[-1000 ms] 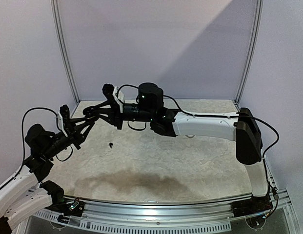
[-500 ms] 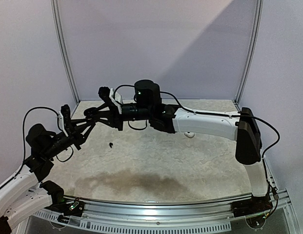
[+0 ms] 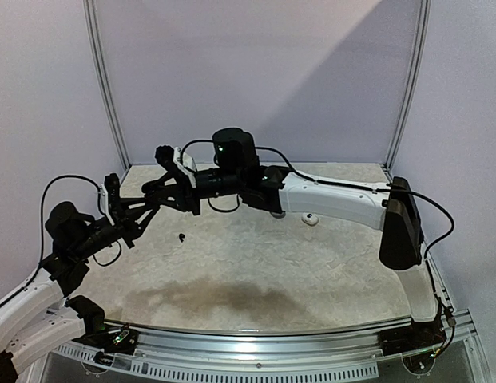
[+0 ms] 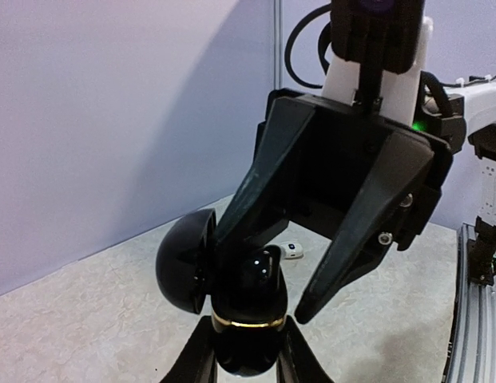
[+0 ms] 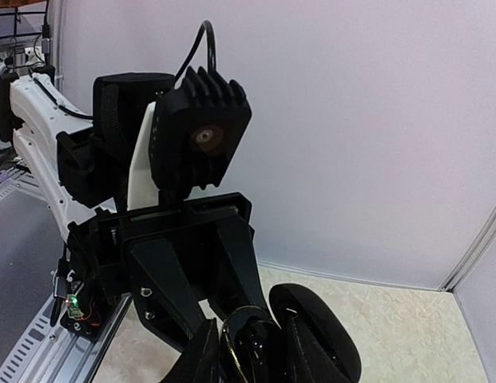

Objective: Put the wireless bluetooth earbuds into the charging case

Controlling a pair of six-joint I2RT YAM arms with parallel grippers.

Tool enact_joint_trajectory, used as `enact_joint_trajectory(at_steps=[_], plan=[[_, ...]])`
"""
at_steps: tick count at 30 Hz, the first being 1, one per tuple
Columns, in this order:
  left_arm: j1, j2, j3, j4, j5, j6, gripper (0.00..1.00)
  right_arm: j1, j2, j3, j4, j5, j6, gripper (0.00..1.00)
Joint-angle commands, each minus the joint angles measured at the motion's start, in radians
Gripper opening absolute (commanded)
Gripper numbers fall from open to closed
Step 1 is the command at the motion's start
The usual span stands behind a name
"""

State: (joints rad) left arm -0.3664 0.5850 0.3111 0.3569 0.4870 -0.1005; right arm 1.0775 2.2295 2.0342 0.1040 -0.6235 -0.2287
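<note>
Up at left, left gripper (image 4: 248, 351): clenched on the open black case (image 4: 246, 307), held off the table (image 3: 311, 271).
Right gripper (image 4: 263, 279): stood jaws apart, astride the case.
Earbud (image 3: 182, 236): one black, lay loose below.
Care: case wanted holding steady.

No legible text, no labels, brands, numbers or signs
</note>
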Motion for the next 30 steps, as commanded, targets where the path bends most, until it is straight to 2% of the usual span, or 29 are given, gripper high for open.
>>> enact_joint_trajectory(at_steps=[1, 10, 16, 20, 25, 28, 30], plan=[[-0.009, 0.008, -0.01, -0.003, 0.009, 0.013, 0.0, 0.003, 0.043, 0.036, -0.091, -0.003, -0.023, 0.29], [-0.011, 0.012, -0.015, 0.001, -0.004, 0.015, 0.0, 0.003, 0.039, 0.043, -0.102, -0.005, -0.036, 0.13], [-0.01, 0.012, -0.029, -0.018, -0.05, 0.021, 0.0, 0.002, 0.025, 0.033, -0.073, -0.011, -0.011, 0.11], [-0.01, 0.013, -0.036, -0.027, -0.079, 0.026, 0.0, -0.02, -0.011, -0.007, 0.033, -0.015, 0.065, 0.08], [-0.009, 0.022, -0.044, -0.025, -0.096, 0.034, 0.0, -0.065, -0.075, -0.088, 0.211, -0.041, 0.269, 0.04], [-0.008, 0.027, -0.046, -0.027, -0.094, 0.038, 0.0, -0.077, -0.104, -0.115, 0.207, -0.031, 0.304, 0.04], [-0.008, 0.029, -0.046, -0.029, -0.093, 0.04, 0.0, -0.087, -0.13, -0.122, 0.123, 0.016, 0.295, 0.03]])
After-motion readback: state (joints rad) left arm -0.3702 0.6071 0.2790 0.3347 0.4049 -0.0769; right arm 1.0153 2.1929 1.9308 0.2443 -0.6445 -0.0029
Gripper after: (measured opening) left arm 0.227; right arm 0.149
